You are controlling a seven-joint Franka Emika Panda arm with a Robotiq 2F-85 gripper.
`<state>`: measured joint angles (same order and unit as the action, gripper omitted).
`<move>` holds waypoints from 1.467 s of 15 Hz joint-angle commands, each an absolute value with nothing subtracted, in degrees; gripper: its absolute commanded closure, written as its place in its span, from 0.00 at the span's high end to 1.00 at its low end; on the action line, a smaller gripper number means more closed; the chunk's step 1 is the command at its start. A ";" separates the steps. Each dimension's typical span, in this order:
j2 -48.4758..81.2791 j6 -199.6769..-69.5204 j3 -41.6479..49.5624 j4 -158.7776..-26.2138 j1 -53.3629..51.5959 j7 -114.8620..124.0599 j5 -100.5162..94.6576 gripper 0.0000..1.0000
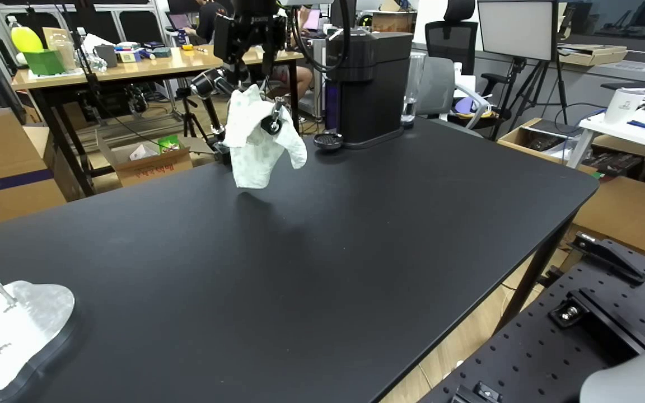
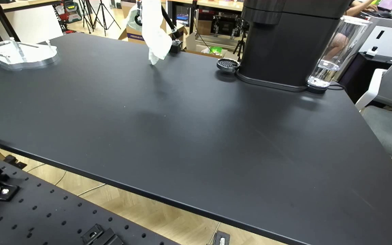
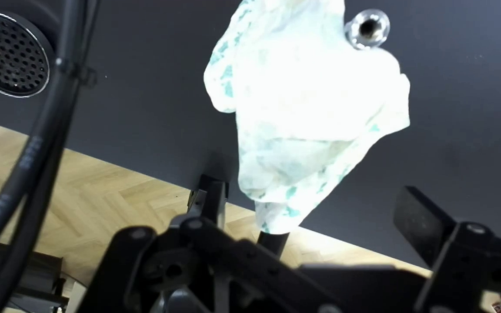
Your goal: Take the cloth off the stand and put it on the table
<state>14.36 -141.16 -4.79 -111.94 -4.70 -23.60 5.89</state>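
The black fingers (image 3: 424,226) of the Robotiq gripper (image 3: 313,200) stand wide apart above the cloth; whether either one brushes the fabric cannot be told. The white cloth (image 1: 255,151), marked with teal-green patches in the wrist view, hangs over the stand (image 2: 175,46), bunched at the top and falling in loose folds. A round, shiny knob (image 3: 368,28) shows right at the cloth's edge. The lower tip comes down close to the black table (image 1: 322,268), but contact cannot be made out. The stand's dark base sits at the table's edge. Black cables (image 3: 28,152) cross the left of the wrist view.

Near the cloth, on the same tabletop, stands a black coffee machine (image 2: 289,47), its round perforated drip tray (image 2: 227,64) on the side toward the cloth and a clear water tank (image 2: 328,64), partly filled, on the opposite side. Well apart lies a silvery plate (image 1: 48,313) with upright pegs. Alongside the table runs a black perforated board (image 1: 524,347). Farther back are a printed cardboard box (image 1: 9,145) and a wooden-topped desk (image 1: 160,62).
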 commanded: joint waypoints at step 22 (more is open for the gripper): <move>19.54 -140.09 -7.10 -106.22 -2.47 -20.22 6.68 0.00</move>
